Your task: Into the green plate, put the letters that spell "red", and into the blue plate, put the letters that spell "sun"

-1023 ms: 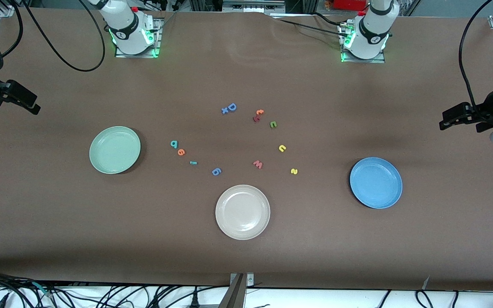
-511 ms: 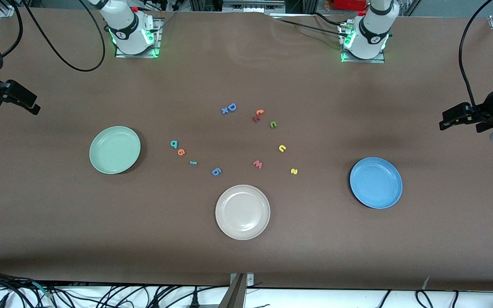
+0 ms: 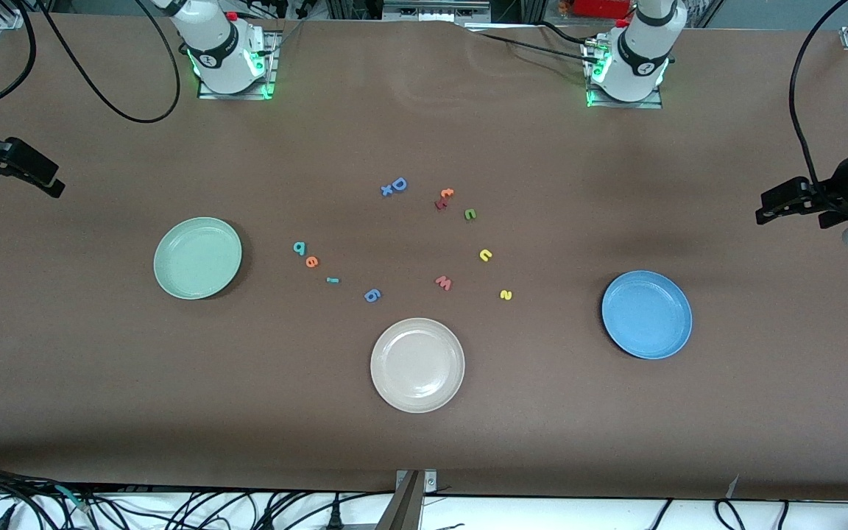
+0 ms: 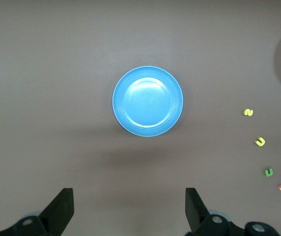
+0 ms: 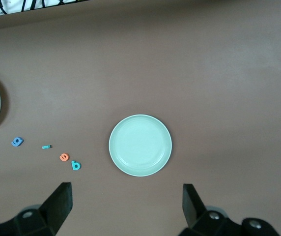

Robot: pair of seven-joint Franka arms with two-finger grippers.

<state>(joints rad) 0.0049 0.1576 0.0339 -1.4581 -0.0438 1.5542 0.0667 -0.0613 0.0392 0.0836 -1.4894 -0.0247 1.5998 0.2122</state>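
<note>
Left end effector (image 4: pixel 126 209) open, aloft | green plate (image 3: pixel 197 258) empty | blue plate (image 3: pixel 646 314) empty

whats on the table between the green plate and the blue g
Three small pieces lie between the green plate and the blue g: the teal b, the orange e and the thin teal one. The front view shows it.

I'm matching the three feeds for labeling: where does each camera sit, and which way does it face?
Front view: high across the table, facing both arm bases, seeing all plates and letters.
Left wrist view: on the left arm, looking down on the blue plate; the open left tool shows.
Right wrist view: likewise above the green plate; the open right tool shows.
Shared: both plates appear in front view.
</note>
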